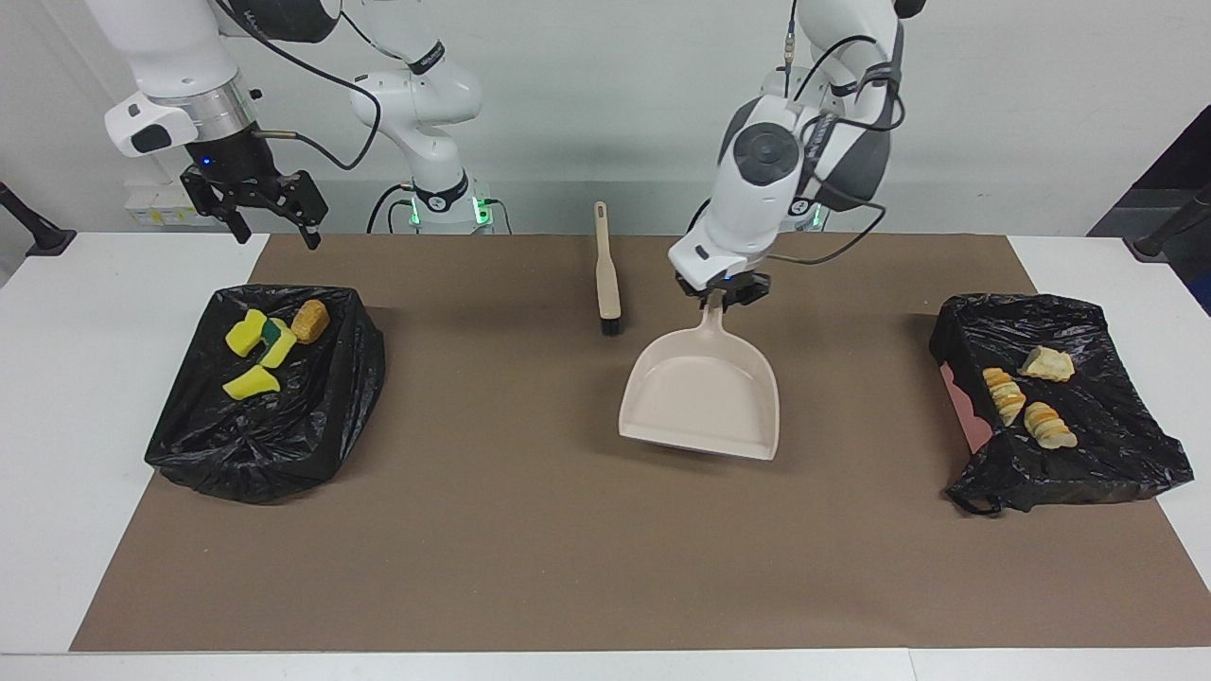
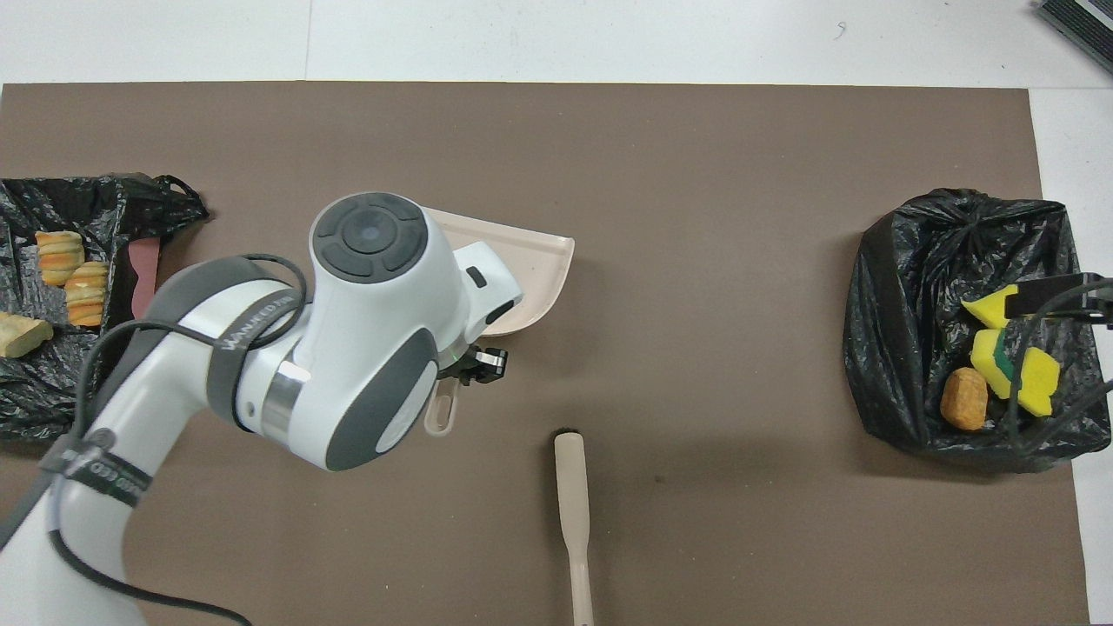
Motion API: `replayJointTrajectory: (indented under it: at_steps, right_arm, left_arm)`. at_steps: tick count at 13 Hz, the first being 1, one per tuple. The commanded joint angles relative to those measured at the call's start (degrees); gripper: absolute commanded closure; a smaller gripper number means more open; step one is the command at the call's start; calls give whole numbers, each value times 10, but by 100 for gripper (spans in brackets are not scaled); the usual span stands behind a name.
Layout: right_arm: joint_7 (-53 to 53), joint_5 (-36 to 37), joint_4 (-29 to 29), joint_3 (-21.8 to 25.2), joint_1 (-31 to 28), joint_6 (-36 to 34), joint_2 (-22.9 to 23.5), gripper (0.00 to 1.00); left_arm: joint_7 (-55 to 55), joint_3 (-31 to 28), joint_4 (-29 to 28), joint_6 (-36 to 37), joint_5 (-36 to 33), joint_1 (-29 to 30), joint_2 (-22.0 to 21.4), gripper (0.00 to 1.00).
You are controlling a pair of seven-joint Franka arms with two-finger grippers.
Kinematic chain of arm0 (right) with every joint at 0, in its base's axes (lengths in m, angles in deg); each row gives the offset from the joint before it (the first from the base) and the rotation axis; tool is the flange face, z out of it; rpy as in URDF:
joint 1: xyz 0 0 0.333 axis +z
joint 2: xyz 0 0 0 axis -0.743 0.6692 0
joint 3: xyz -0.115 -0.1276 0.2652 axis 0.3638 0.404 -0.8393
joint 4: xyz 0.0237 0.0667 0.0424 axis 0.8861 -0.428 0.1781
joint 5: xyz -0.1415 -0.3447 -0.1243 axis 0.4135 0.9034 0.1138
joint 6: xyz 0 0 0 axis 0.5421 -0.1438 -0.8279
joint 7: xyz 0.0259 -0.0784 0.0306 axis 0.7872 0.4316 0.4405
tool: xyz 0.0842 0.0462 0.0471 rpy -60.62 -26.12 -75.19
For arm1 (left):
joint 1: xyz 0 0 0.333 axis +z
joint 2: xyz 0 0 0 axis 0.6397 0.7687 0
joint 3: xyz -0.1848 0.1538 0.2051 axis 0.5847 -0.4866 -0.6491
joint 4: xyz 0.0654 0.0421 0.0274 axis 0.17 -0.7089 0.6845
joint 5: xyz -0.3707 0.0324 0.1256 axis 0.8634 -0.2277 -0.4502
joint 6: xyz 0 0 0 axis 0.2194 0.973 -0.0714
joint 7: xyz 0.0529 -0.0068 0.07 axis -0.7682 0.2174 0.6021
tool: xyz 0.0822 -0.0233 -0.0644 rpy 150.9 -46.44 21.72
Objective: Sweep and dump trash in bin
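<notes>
My left gripper (image 1: 724, 295) is shut on the handle of the beige dustpan (image 1: 700, 397), which sits low over the middle of the brown mat with nothing in it. In the overhead view the left arm covers most of the dustpan (image 2: 539, 256). The trash lies in two black-lined bins. Yellow sponge bits (image 1: 254, 355) and an orange-brown lump (image 1: 310, 320) are in the bin (image 1: 255, 454) at the right arm's end. Pale crumbly chunks (image 1: 1026, 407) are in the bin (image 1: 1116, 454) at the left arm's end. My right gripper (image 1: 272, 232) hangs open, above that first bin's edge nearest the robots.
A beige brush (image 1: 606, 274) lies on the mat (image 1: 530, 549) beside the dustpan handle, nearer to the robots than the pan; it also shows from overhead as the brush (image 2: 571, 487). White tabletop borders the mat at both ends.
</notes>
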Motion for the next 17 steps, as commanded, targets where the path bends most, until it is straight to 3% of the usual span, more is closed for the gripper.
replayJointTrajectory:
  at_steps: [1, 8, 10, 14, 17]
  right_arm:
    - [-17, 2, 9, -11, -10, -12, 4, 0]
    - [-17, -2, 11, -11, -2, -14, 5, 0]
    - [-16, -2, 10, -12, -2, -16, 4, 0]
    - [-16, -1, 8, -12, -2, -18, 2, 0]
    - [-17, -1, 7, -12, -2, -18, 1, 0]
  left_arm:
    - [58, -12, 1, -80, 21, -43, 32, 100]
    - [166, -10, 7, -252, 29, -114, 137, 100]
    - [162, -11, 14, -246, 22, -114, 137, 1]
    - [157, -15, 14, -224, 23, -86, 96, 0]
    - [157, -17, 15, -215, 22, -16, 78, 0]
